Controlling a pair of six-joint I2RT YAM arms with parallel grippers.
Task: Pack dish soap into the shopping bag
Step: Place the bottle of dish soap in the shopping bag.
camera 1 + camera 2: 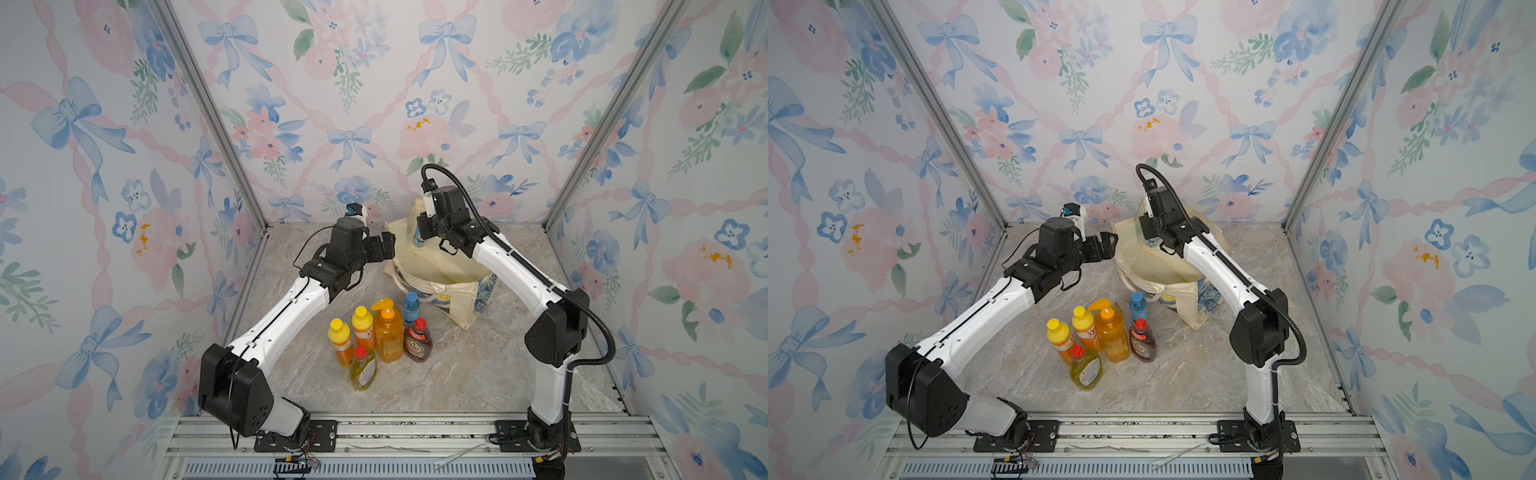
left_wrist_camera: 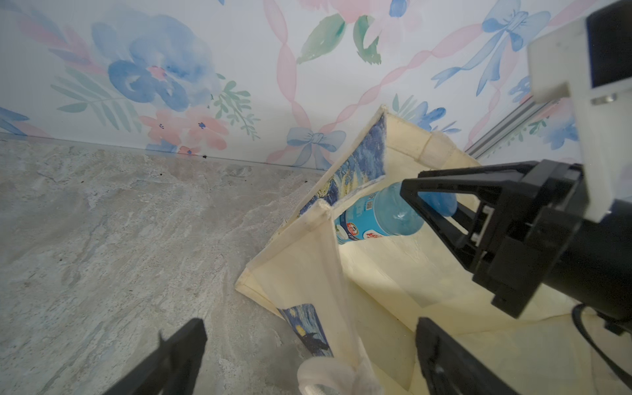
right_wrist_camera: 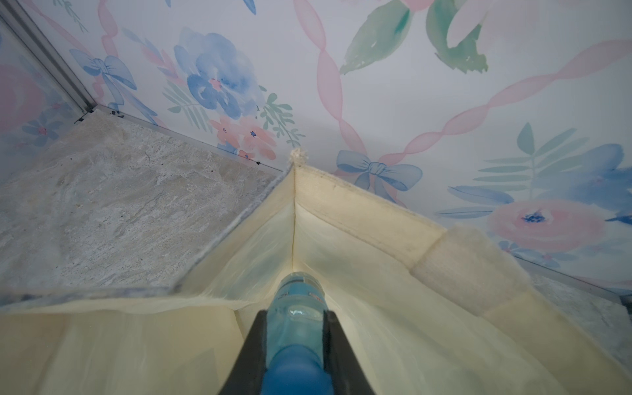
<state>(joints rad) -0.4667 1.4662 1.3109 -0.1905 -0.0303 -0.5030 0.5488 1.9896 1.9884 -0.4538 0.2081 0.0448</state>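
**Held item.** The blue bottle point(image 2: 379, 213) is a clear plastic container of blue liquid with a blue cap and a printed label. It is judged to be the dish soap being packed. The liquid fill makes it moderately heavy for its size. The wall is smooth, probably slippery, and likely to give under a hard squeeze. The stiffest place to take hold is the neck and shoulder just below the cap.

**Grip.** The right gripper point(image 3: 297, 321) pinches the bottle at that point, with one finger on each side of the cap end.

**Position.** The bottle hangs base first inside the mouth of the shopping bag point(image 1: 478, 299), close to one upper corner. Its lower part is hidden behind a folded-in wall.

**Bag.** The canvas is soft and its walls sag and fold, so the opening is irregular. The bag stands near the back edge of the table point(image 1: 457, 374), right of centre.

**Left gripper.** The left gripper point(image 1: 382, 249) is spread wide and holds nothing. A bag wall and a strap handle lie between its fingers; whether they touch cannot be told.

**Remaining items.** These stand together mid-table, just in front of the bag:
- two yellow-capped orange bottles point(image 1: 340, 340)
- an orange pump bottle point(image 1: 388, 332)
- a blue-capped bottle point(image 1: 410, 307)
- a red-capped syrup bottle point(image 1: 417, 340)
- a red-capped yellow-green bottle point(image 1: 363, 368)
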